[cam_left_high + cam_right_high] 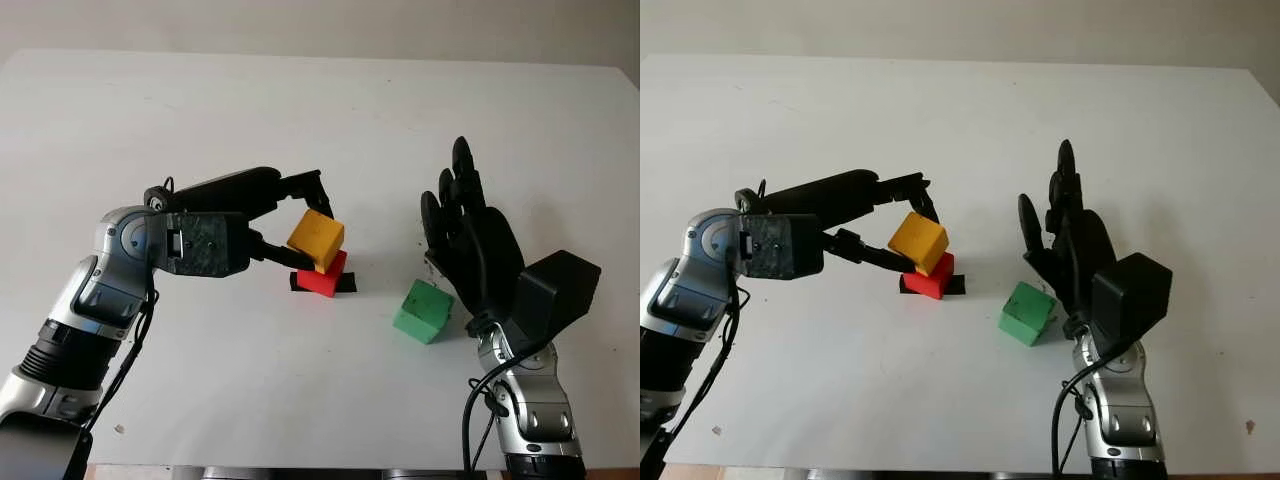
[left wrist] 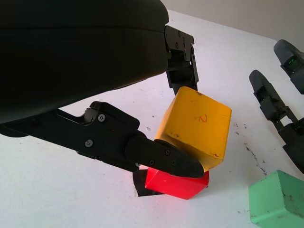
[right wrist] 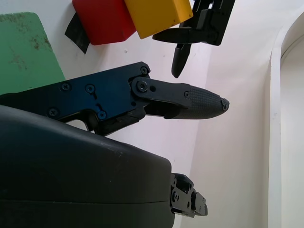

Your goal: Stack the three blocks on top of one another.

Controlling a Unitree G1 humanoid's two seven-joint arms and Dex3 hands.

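Our left hand (image 1: pixel 290 222) pinches the yellow block (image 1: pixel 316 239), tilted and touching the top of the red block (image 1: pixel 322 275), which sits on a black mark (image 1: pixel 345 284) on the worktop (image 1: pixel 300 100). We should level the yellow block and square it over the red one before releasing, else it likely slides off. Our right hand (image 1: pixel 462 235) is open, holding nothing, just beside the green block (image 1: pixel 424 311), next up for stacking.

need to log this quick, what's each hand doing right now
Left hand: shut on the yellow block, held tilted on the red block.
Right hand: open, holding nothing, beside the green block.
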